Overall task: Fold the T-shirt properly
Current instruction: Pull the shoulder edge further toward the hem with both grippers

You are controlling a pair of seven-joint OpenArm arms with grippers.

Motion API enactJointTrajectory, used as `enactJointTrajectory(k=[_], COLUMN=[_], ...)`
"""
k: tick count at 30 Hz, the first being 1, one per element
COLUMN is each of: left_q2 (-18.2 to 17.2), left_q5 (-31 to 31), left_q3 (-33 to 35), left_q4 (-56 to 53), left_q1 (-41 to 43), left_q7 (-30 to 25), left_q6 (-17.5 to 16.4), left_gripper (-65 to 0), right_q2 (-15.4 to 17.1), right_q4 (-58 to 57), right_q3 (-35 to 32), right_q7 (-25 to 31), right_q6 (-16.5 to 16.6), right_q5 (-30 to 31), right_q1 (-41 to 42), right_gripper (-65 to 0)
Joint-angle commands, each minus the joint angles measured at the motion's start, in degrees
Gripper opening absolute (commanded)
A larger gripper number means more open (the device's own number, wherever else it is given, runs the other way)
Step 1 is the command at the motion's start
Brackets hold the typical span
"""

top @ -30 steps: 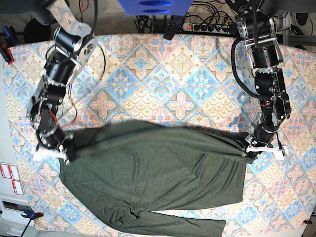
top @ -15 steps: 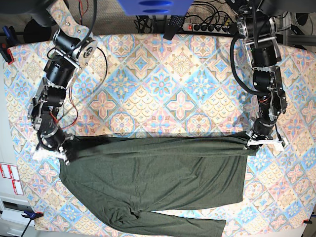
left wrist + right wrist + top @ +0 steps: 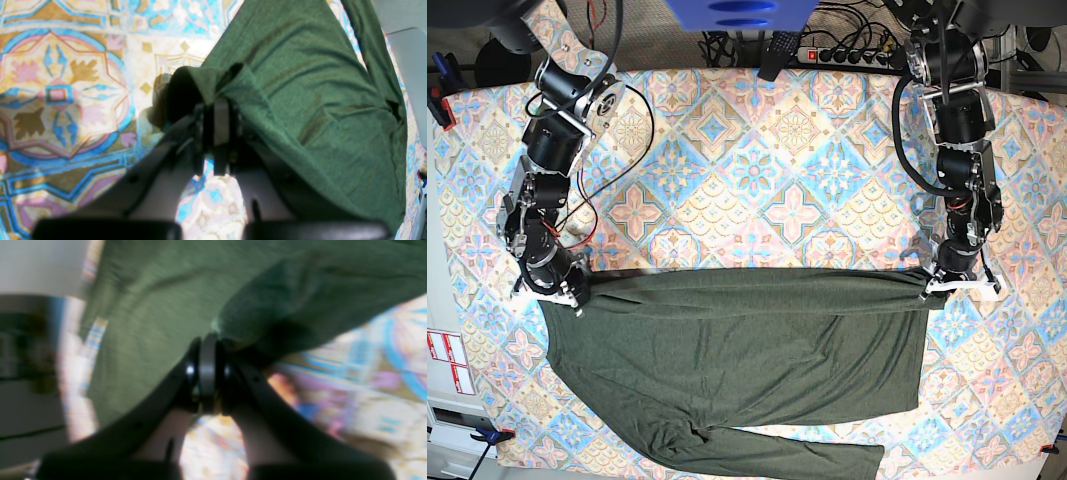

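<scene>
The dark olive-green T-shirt lies flat over the near half of the table, its far edge pulled into a straight, taut line between the two arms. At the view's right end of that edge my left gripper is shut on the cloth. Its wrist view shows the jaws pinching a bunched fold of the T-shirt. My right gripper holds the other end. In the blurred right wrist view its jaws stand together on the T-shirt edge. A sleeve trails along the near table edge.
A patterned tablecloth covers the table. A power strip and cables lie along the back edge beside a blue object. Clamps sit on the left edge. The shirt's hem reaches close to the front edge.
Both grippers have moved toward the back of the table with the cloth in them. The shirt's far edge, sagging before, is now drawn straight and taut.
</scene>
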Motion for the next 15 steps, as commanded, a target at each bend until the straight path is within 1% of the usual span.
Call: enactJointTrajectory(k=[1,2,3,5,6,8,9,10,11,12,13,15], left_q2=[-0.81,-0.81,-0.81,-0.81,-0.9,-2.04,-2.31,-2.48,-2.48,-2.48,-2.48,-2.48], left_q5=[-0.3,-0.3,-0.3,-0.3,-0.3,-0.48,-0.92,-1.01,-1.01,-1.01,-1.01,-1.01], left_q3=[-0.02,-0.02,-0.02,-0.02,-0.02,-0.02,-0.02,-0.1,-0.28,-0.28,-0.28,-0.28], left_q4=[0.75,0.75,0.75,0.84,0.84,1.11,1.19,1.99,3.13,4.89,6.91,10.69], left_q1=[-1.56,-1.56,-1.56,-1.56,-1.56,-1.56,-1.29,-1.03,-0.33,1.26,2.84,5.39], left_q7=[-0.93,-0.84,-0.84,-0.31,1.18,4.52,5.75,6.55,6.81,6.99,7.07,7.16], left_q6=[-0.45,-0.45,-0.36,-0.19,-0.27,-0.45,-0.45,-0.45,-0.45,-0.45,-0.45,-0.45], left_gripper=[-65.0,-64.7,-62.1,-53.4,-46.8,-33.6,-26.4,-20.7,-16.4,-13.4,-12.4,-12.8], right_q2=[0.69,0.69,0.69,0.69,0.69,0.69,0.69,0.69,0.69,0.78,0.78,0.78], right_q4=[1.3,1.57,1.65,1.65,1.65,1.65,2.18,3.15,4.11,4.82,5.61,6.58], right_q3=[-0.08,-0.08,-0.08,-0.08,-0.08,-0.08,-0.08,-0.08,-0.08,0.18,0.18,0.1], right_q7=[0.89,0.89,0.89,0.72,0.45,0.36,0.36,0.36,0.28,0.28,0.28,0.28], right_q6=[0.85,0.85,0.85,0.85,0.85,0.85,0.85,0.85,0.85,0.85,0.85,0.85], right_q5=[-1.23,-2.98,-3.69,-3.95,-3.95,-3.95,-3.95,-3.95,-3.95,-3.95,-3.95,-3.95], right_q1=[1.58,1.84,2.46,2.72,2.55,2.55,2.55,2.46,2.28,1.67,0.17,-1.76], right_gripper=[-58.2,-55.3,-52.8,-47.1,-44.7,-42.2,-42.2,-42.2,-42.2,-42.2,-42.1,-41.8])
